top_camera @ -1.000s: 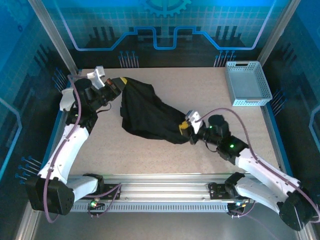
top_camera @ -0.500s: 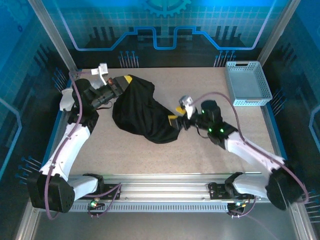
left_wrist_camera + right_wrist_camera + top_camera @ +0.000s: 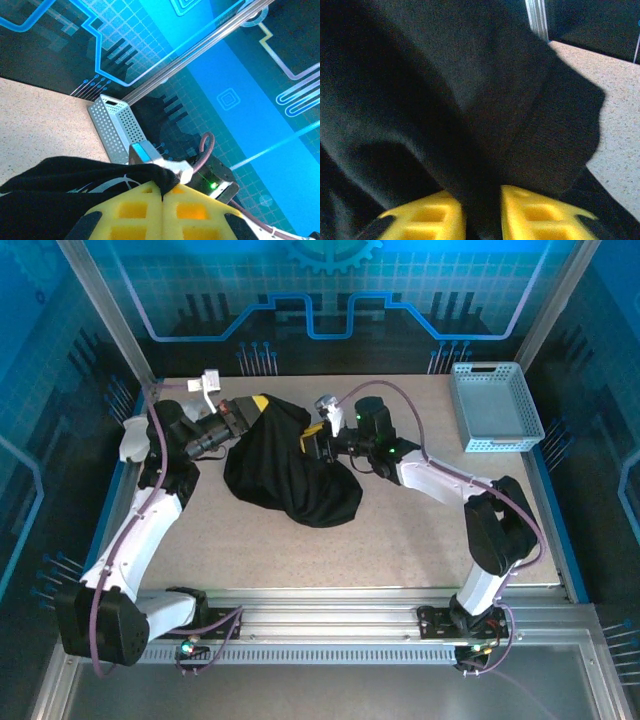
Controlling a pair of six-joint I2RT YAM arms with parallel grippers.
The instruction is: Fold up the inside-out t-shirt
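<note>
Looking down from the top camera, you find the inside-out t-shirt (image 3: 290,475) hanging in dark folds from your left hand over the desk (image 3: 400,540), left of centre and toward the far side. Both arms reach in to its far edge from opposite sides. Your left hand (image 3: 255,403) meets the cloth at its far-left corner. Your right hand (image 3: 312,433) meets it just beside that, at the far-right part of the cloth, with the arm stretched well across from its base. The grey mesh tray (image 3: 495,410) sits in the far-right corner of the desk, well apart from the shirt.

From the left wrist, your left hand (image 3: 162,200) has its yellow fingers (image 3: 132,210) pressed together, a fold of the black t-shirt (image 3: 50,185) nipped in the seam between them and draped over one side. Beyond it you see bare desk (image 3: 35,115) and the tray (image 3: 117,132) at the back.

From the right wrist, your right hand (image 3: 482,217) is closed down to a narrow slit, and that slit is packed with black cloth. The t-shirt (image 3: 445,90) rises from the yellow fingers (image 3: 535,212) in a thick fold, with speckled desk (image 3: 620,115) at the right edge.
</note>
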